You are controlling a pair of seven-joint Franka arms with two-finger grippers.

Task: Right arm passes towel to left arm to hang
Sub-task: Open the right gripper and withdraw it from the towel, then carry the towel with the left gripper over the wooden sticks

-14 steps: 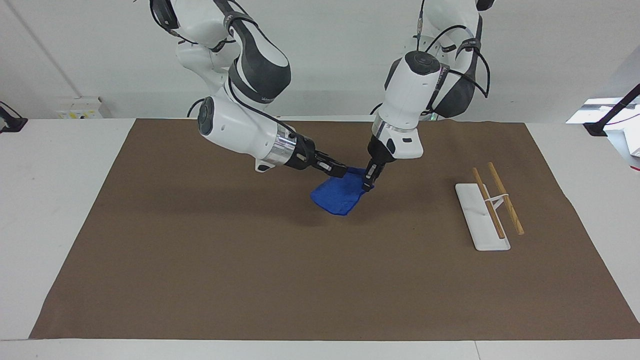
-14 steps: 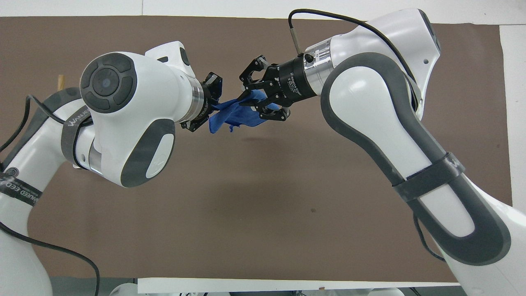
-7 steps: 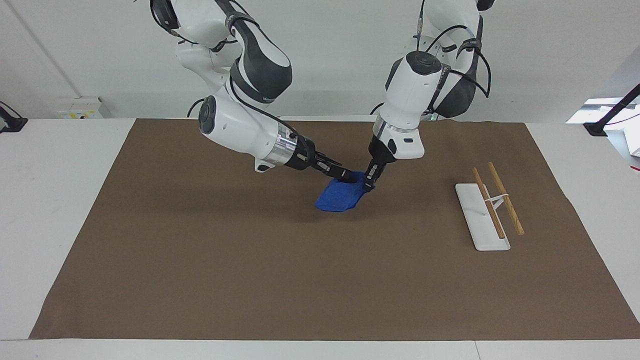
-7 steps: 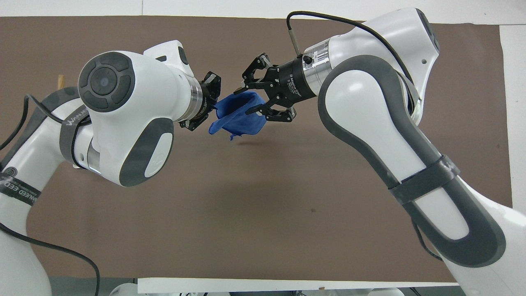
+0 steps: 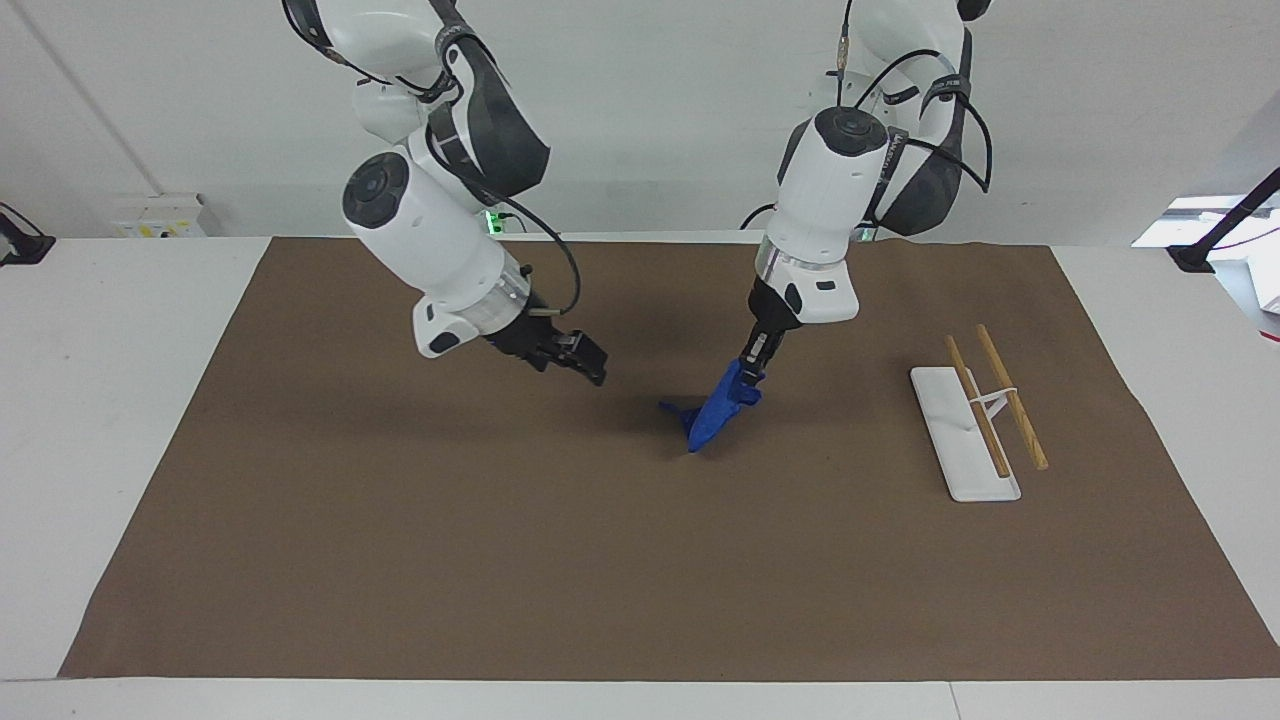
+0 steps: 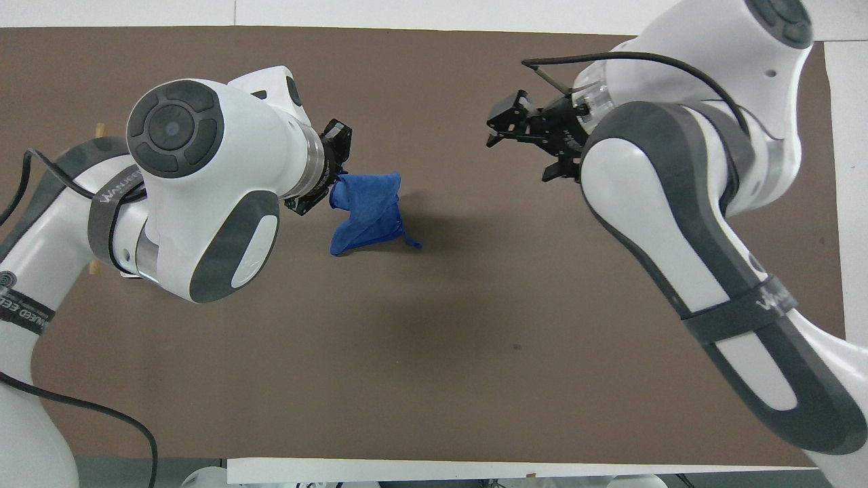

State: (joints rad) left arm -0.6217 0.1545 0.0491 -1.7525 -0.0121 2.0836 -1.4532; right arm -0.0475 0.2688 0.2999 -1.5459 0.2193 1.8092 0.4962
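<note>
White lettering reading "WANJEED" runs along a dark strap around the left arm in the overhead view. A like strap on the right arm carries similar lettering, seen sideways and only partly legible. No other text can be read.

Blue towel bunched, dangling from left tool over brown mat's middle, lower tip near mat.
</note>
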